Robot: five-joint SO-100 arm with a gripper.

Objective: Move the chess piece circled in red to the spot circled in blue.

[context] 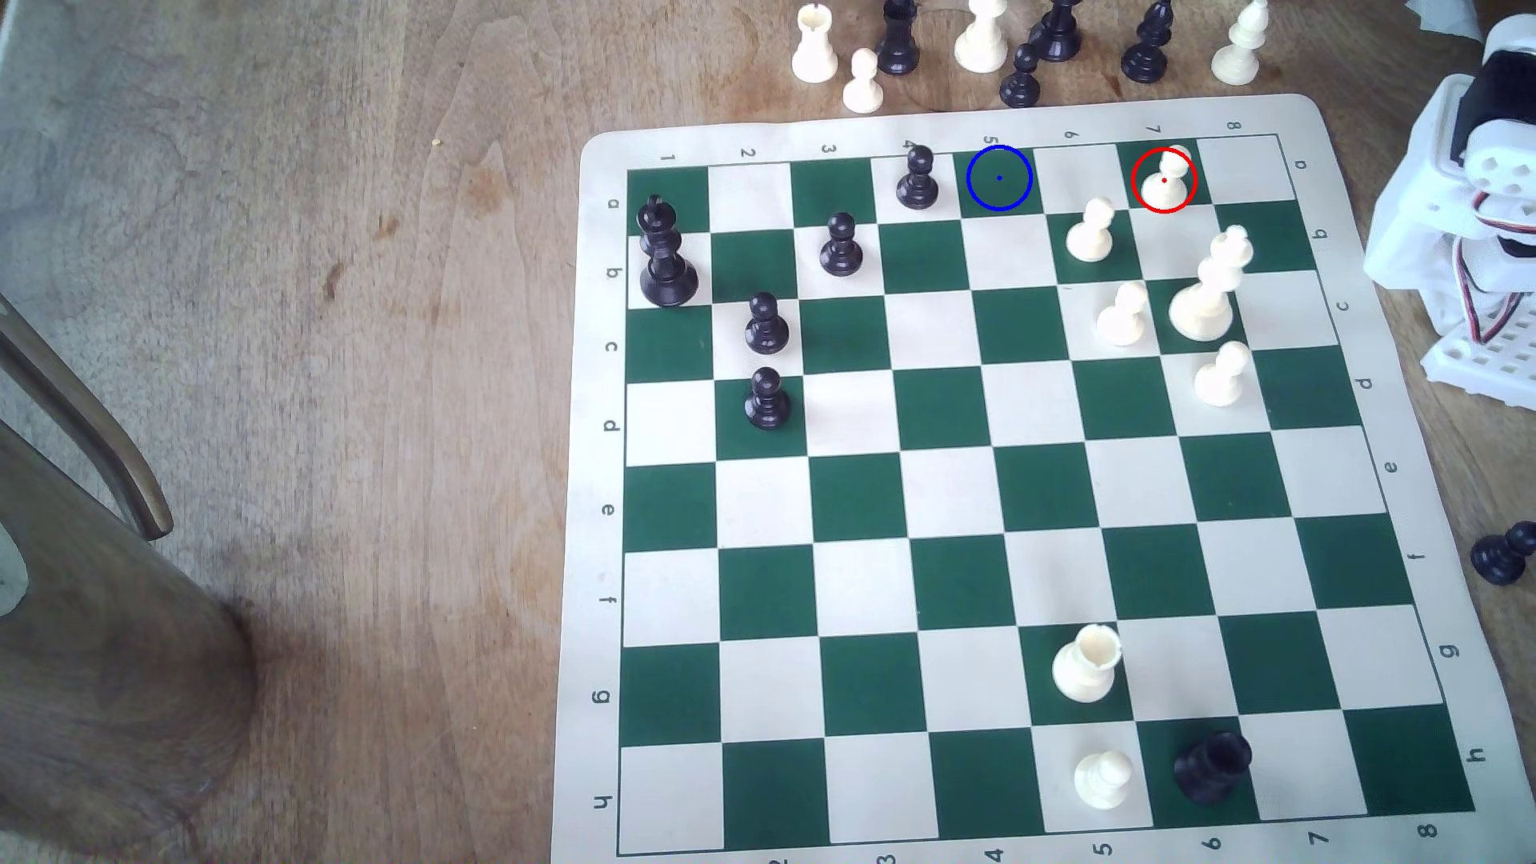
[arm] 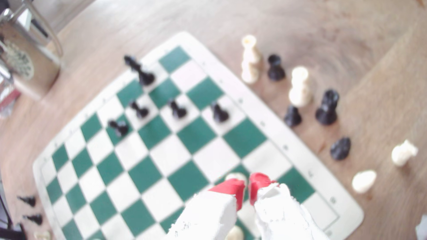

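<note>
Risk comes from the neighbours: the pawn [context: 1164,180] stands in the red ring, on the board's far row, with another white pawn [context: 1090,232] just beside it. My gripper [arm: 246,184] (holding nothing) could knock that one over on the way to the blue-ringed square [context: 999,178].

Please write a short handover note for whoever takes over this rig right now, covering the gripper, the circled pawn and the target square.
Gripper: red-tipped fingers, nothing between them; wrist view is blurred, so open or shut is unclear. It sits off to the side of the board, not on any piece.
Circled pawn: upright on its red-ringed green square, far row, column 7, untouched.
Blue-ringed square: same row, column 5, vacant; a black pawn stands on the neighbouring square at the exterior view's left.
Done: nothing yet.
Left: reach the pawn, grasp, carry two squares toward the exterior view's left, set down, release.
</note>
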